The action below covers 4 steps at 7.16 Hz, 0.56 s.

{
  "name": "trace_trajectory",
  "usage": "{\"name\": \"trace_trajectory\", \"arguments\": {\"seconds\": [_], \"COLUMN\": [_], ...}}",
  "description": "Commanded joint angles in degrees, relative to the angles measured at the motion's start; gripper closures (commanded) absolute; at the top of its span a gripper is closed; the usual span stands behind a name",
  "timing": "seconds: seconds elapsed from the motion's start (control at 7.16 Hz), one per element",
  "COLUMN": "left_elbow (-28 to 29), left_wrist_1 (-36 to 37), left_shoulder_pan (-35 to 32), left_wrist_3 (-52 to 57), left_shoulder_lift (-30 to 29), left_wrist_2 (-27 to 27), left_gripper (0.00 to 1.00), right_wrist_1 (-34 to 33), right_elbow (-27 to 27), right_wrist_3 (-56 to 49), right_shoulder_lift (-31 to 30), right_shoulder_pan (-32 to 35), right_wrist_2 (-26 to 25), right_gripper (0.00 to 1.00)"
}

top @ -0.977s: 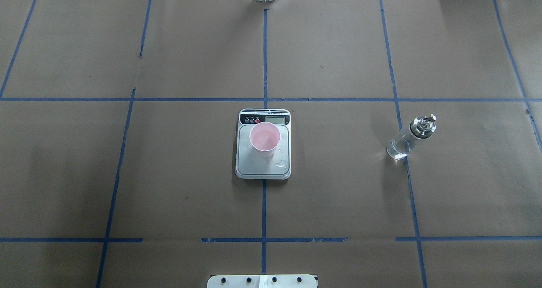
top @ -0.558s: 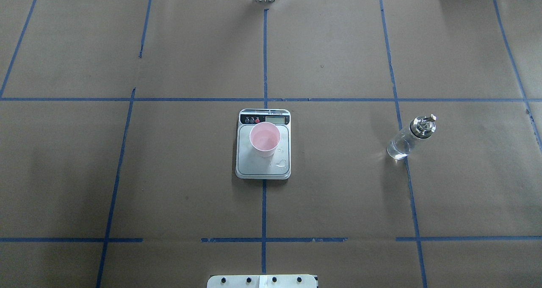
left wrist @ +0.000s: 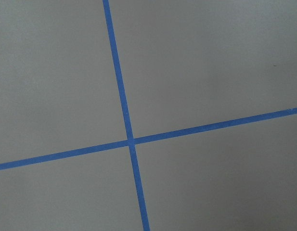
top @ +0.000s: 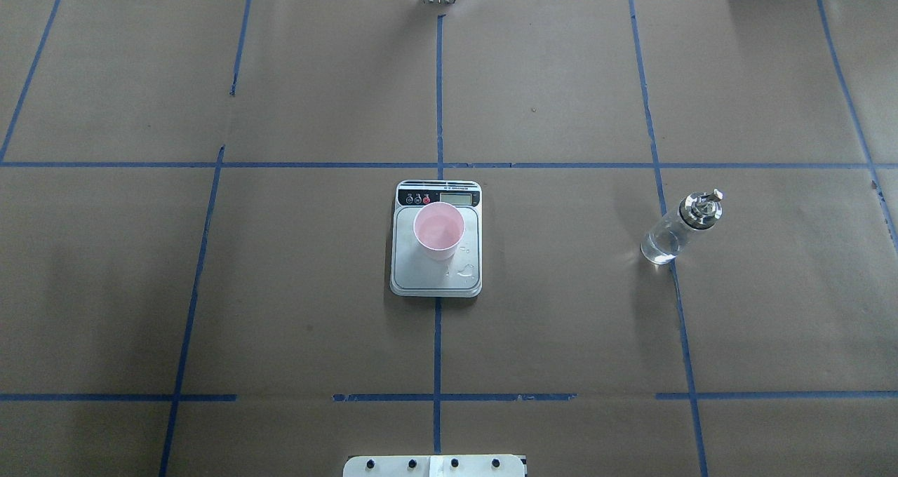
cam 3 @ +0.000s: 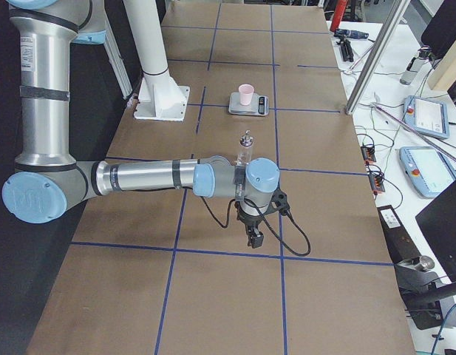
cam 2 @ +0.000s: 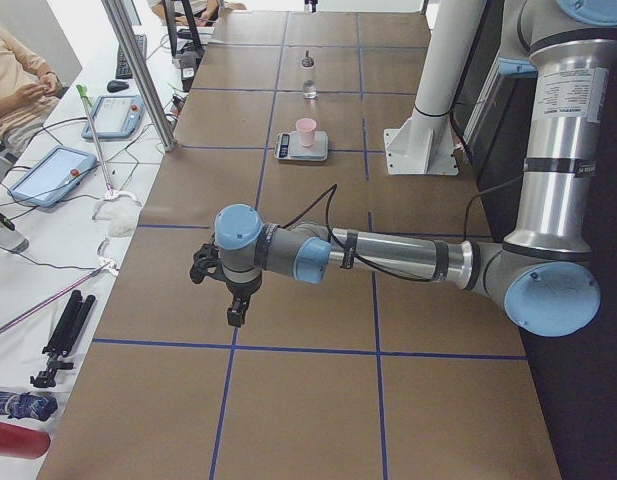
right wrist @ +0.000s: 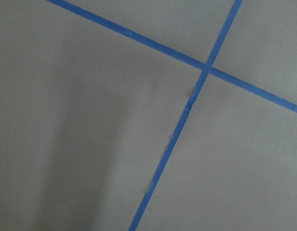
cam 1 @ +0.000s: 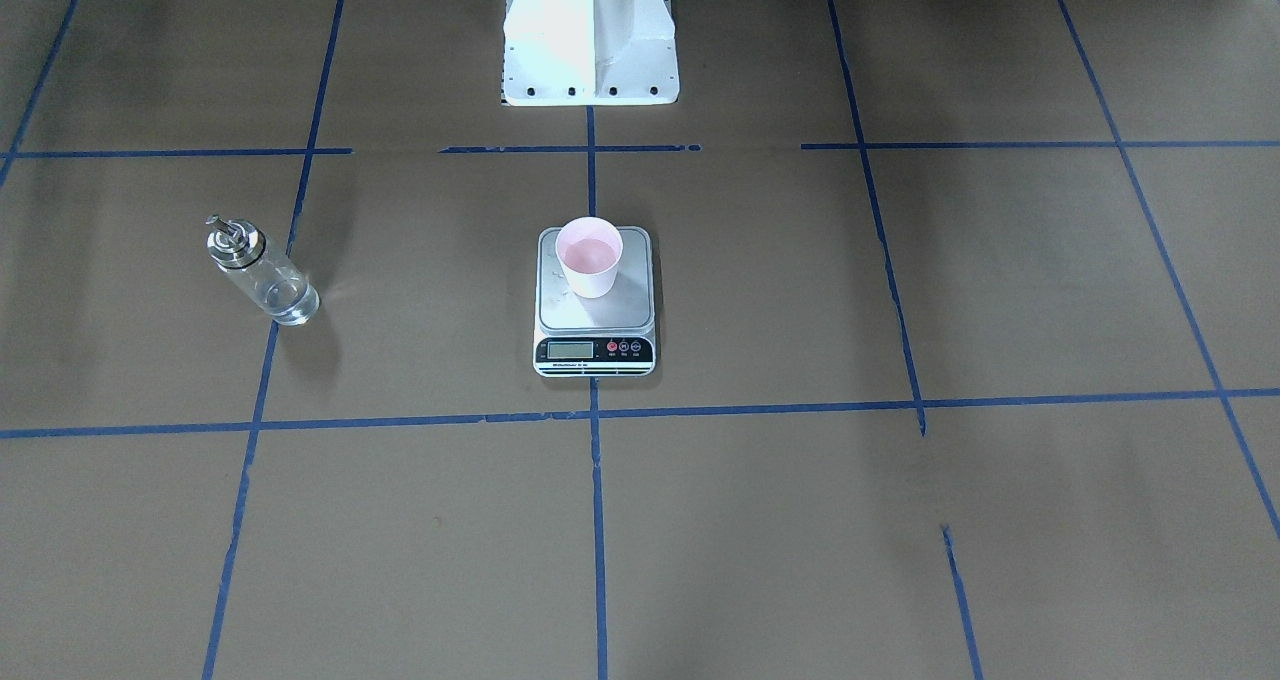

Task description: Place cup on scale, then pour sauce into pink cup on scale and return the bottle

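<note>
overhead and front views face each other, sharing the scale [top: 421, 275].

**Workcell surroundings: table cover, side bench, fittings**

Table [top: 316, 308]: broad, wholly covered in brown paper, faintly creased.
Blue tape lines [top: 438, 98]: laid as a grid of large rectangles over the paper; a few strips are short or broken.
White bench [cam 2: 38, 250]: runs along the table's operator side and is strewn with loose cables.
Tablet-style pendants [cam 2: 46, 175]: two, lying flat on the bench.
Black tripod [cam 2: 60, 340]: folded, lying on the bench.
Metal post [cam 2: 138, 75]: slanted in view, rising at the bench edge.
Seated person [cam 2: 13, 80]: pale top, cropped by the frame.
Lighting: even, from above, with soft shadows on the paper.
</note>
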Motion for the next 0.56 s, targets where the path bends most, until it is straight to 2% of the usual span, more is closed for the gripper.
{"name": "trace_trajectory", "arguments": {"seconds": [0.0, 0.14, 0.42], "left_elbow": [0.58, 3.63, 2.7], "left_wrist_1": [0.13, -0.3, -0.31], "left_shoulder_pan": [0.02, 0.02, -0.33], "left_wrist_3": [0.12, 0.12, 0.2], "left_shoulder_lift": [-0.03, 0.06, 0.85], "left_wrist_2": [-2.9, -6.4, -6.18], "left_gripper": [0.0, 0.0, 0.0], "right_wrist_1": [0.0, 0.0, 0.0], "right_elbow": [-0.06, -0.49, -1.28], "right_wrist_3": [-0.07, -0.07, -0.07], "right_shoulder_lift": [-0.99, -0.99, -0.9], "right_shoulder_pan": [1.05, 1.24, 1.24], "right_wrist_2": [1.25, 1.08, 1.34], "right_gripper": [0.0, 0.0, 0.0]}}
